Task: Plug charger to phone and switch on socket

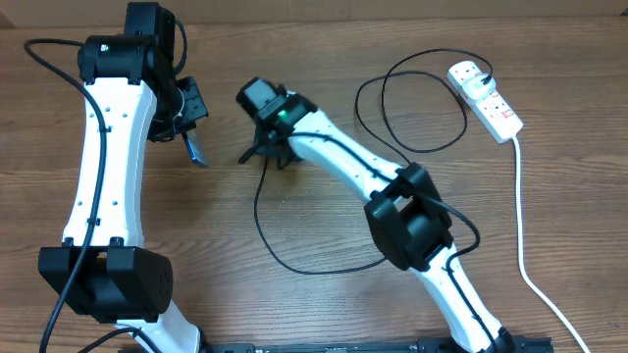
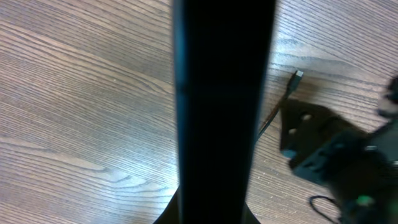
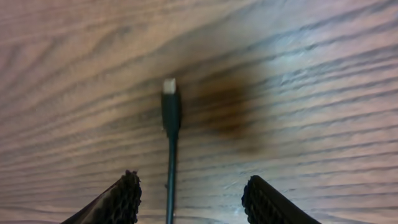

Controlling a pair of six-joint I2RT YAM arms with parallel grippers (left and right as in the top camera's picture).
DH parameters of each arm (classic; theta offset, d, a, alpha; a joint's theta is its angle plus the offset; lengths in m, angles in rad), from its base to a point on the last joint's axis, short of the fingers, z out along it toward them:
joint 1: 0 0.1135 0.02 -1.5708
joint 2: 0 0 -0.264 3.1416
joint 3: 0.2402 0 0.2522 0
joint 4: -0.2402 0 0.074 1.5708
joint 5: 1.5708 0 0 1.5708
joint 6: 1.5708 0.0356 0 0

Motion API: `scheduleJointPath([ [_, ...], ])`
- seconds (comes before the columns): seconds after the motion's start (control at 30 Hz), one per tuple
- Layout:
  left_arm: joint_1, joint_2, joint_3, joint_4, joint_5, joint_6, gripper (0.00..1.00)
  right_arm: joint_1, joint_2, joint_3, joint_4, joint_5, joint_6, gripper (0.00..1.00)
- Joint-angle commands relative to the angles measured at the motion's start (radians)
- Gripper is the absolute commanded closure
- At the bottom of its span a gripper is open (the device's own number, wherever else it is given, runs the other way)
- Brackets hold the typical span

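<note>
My left gripper (image 1: 188,116) is shut on the phone (image 1: 195,149), holding it edge-on above the table at the upper left. In the left wrist view the phone (image 2: 224,93) is a dark upright bar that hides most of the jaws. The charger is a thin black cable (image 1: 270,235). Its connector tip (image 3: 169,102) lies flat on the wood and also shows in the left wrist view (image 2: 298,76). My right gripper (image 1: 267,153) is open just over the cable, one finger on each side (image 3: 189,193), not touching it. The socket (image 1: 487,98) lies at the far right with the cable's other end at it.
The socket's thick white lead (image 1: 523,235) runs down the right side to the front edge. The black cable loops across the middle (image 1: 412,98) and under the right arm. Bare wood lies at the left and front centre.
</note>
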Motion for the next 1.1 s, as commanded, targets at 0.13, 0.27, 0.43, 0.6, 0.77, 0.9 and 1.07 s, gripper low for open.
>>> scheduleJointPath([
  [0.13, 0.005, -0.003, 0.01, 0.004, -0.017, -0.021, 0.96, 0.033, 0.021, 0.015, -0.02, 0.109, 0.052, 0.49],
  [0.27, 0.005, -0.003, 0.01, 0.004, -0.017, -0.021, 0.96, 0.033, 0.046, 0.014, -0.034, 0.09, 0.052, 0.49],
  [0.43, 0.005, -0.003, 0.01, 0.003, -0.017, -0.021, 0.96, 0.034, 0.084, 0.014, -0.066, 0.071, 0.052, 0.49],
  [0.6, 0.005, -0.003, 0.01, 0.004, -0.017, -0.021, 0.96, 0.034, 0.087, 0.014, -0.11, 0.07, 0.078, 0.49],
  [0.77, 0.005, -0.003, 0.01, 0.004, -0.017, -0.021, 0.96, 0.021, 0.087, 0.014, -0.224, 0.068, 0.168, 0.49],
  [0.9, 0.005, -0.003, 0.01, 0.004, -0.017, -0.021, 0.96, 0.008, 0.087, 0.014, -0.291, 0.051, 0.216, 0.51],
  [1.07, 0.005, -0.003, 0.01, 0.003, -0.017, -0.02, 0.96, -0.024, 0.087, 0.016, -0.24, 0.047, 0.216, 0.51],
])
